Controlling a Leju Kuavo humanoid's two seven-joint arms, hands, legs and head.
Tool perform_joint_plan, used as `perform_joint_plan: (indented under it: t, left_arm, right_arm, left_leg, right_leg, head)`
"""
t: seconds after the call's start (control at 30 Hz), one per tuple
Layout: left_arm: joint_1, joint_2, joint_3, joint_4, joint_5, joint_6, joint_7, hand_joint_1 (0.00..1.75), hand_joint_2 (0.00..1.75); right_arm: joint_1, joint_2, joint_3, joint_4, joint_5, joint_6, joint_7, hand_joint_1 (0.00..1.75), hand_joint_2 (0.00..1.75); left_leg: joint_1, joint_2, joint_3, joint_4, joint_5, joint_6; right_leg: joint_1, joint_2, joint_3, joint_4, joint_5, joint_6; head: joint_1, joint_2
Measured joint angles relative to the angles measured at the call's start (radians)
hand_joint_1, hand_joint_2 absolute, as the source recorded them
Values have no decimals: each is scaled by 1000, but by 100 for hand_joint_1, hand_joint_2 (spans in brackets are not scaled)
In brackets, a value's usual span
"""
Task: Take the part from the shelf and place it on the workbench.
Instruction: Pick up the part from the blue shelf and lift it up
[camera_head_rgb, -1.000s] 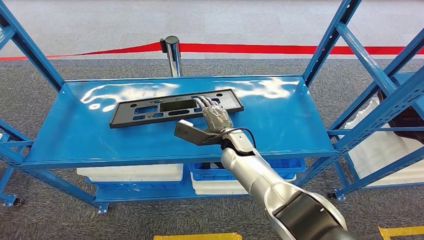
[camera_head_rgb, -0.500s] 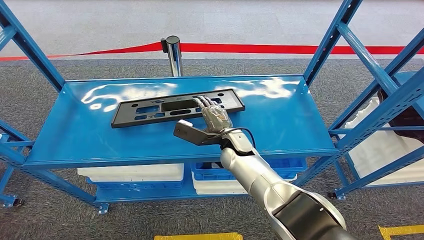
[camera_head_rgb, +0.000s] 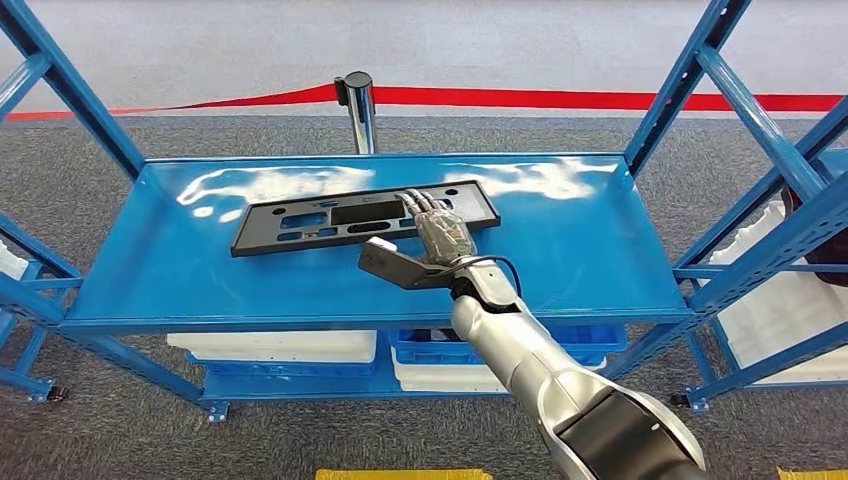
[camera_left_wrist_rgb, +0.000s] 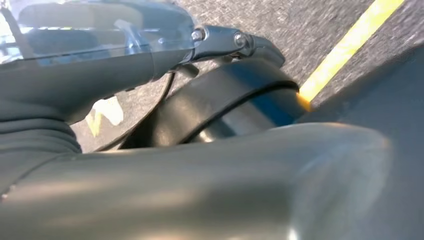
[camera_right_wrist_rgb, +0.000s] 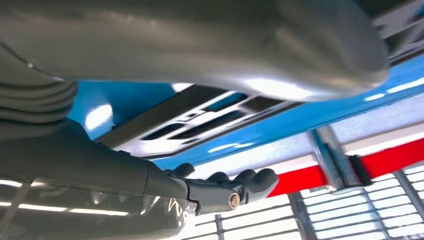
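Black part under right hand

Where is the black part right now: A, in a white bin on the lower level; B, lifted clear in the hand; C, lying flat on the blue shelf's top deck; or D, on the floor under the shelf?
C: the black part lies flat on the blue shelf, with the right hand resting over its near edge.

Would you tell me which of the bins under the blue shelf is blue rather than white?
It is the blue bin in the middle, directly below the right hand, flanked by a white bin on its left and another white one beneath.
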Motion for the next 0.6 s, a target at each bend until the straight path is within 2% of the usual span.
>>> perform_joint_plan:
  t: [0.07,0.13,0.17,0.23,0.27,0.3,0.33,0.37,0.4,0.43,0.47,0.5,0.6]
  left_arm:
    - [0,-1,1,0,-1,0,0,0,0]
    - [0,-1,2,-1,-1,0,0,0,0]
    - [0,-1,3,-1,-1,0,0,0,0]
    - [0,-1,4,-1,-1,0,0,0,0]
    - [0,-1,5,-1,-1,0,0,0,0]
    - [0,-1,5,-1,-1,1,0,0,0]
    - [0,0,6,-1,-1,1,0,0,0]
    - [-1,0,6,-1,-2,1,1,0,0]
    - [-1,-1,6,0,-2,1,1,0,0]
    - [0,-2,6,0,-2,1,2,0,0]
    - [0,-3,6,0,-3,0,2,0,0]
    - [0,-3,6,0,-4,0,3,0,0]
    - [1,-3,6,0,-7,0,3,0,0]
  right_arm:
    - [0,0,0,0,0,-1,0,0,0]
    - [-2,1,0,-1,-1,-2,-1,0,0]
    - [-3,2,0,-2,-1,-2,-1,0,0]
    - [-1,3,0,-2,-1,-2,-1,0,0]
    - [1,3,0,-2,-1,-2,-1,0,0]
    - [3,3,0,-2,-2,-2,-1,0,0]
    - [5,3,0,-2,-2,-2,-1,0,0]
    - [6,3,0,-2,-2,-2,-2,0,0]
    - [5,3,0,-2,-3,-3,-2,0,0]
    - [5,3,0,-2,-3,-4,-2,0,0]
    - [4,2,0,-2,-3,-4,-3,0,0]
    - [4,2,0,-2,-3,-5,-3,0,0]
    - [5,3,0,-2,-4,-8,-4,0,0]
  left_leg:
    - [3,1,4,-2,-2,-12]
    - [5,2,-13,46,-30,-19]
    - [6,2,-39,103,-57,-20]
    - [7,2,-111,241,-106,-24]
    - [9,2,-136,282,-112,-26]
    - [12,2,-142,282,-97,-29]
    - [17,3,-128,241,-64,-32]
    - [22,5,-99,171,-23,-38]
    - [25,6,-69,104,5,-45]
    - [27,5,-47,54,22,-46]
    - [27,4,-36,28,26,-44]
    - [24,1,-35,24,19,-37]
    - [19,-3,-33,23,16,-8]
  right_leg:
    - [-5,1,7,-7,-1,-12]
    - [-14,-1,18,-14,-1,-27]
    - [-17,-2,23,-16,-3,-32]
    - [-18,-3,28,-16,-7,-38]
    - [-19,-3,30,-16,-9,-38]
    - [-21,-2,34,-15,-12,-36]
    - [-25,0,38,-13,-17,-31]
    - [-29,2,43,-10,-23,-23]
    - [-30,3,46,-6,-29,-14]
    - [-29,5,48,-3,-35,-5]
    - [-27,6,50,-3,-38,1]
    - [-24,6,51,-6,-38,5]
    - [-28,3,52,-7,-44,12]
  head:
    - [-5,0]
    - [-14,0]
    - [-22,0]
    - [-38,0]
    - [-42,0]
    - [-45,0]
    - [-46,0]
    - [-48,0]
    - [-52,0]
    - [-56,0]
    - [-57,0]
    - [-57,0]
    - [-47,0]
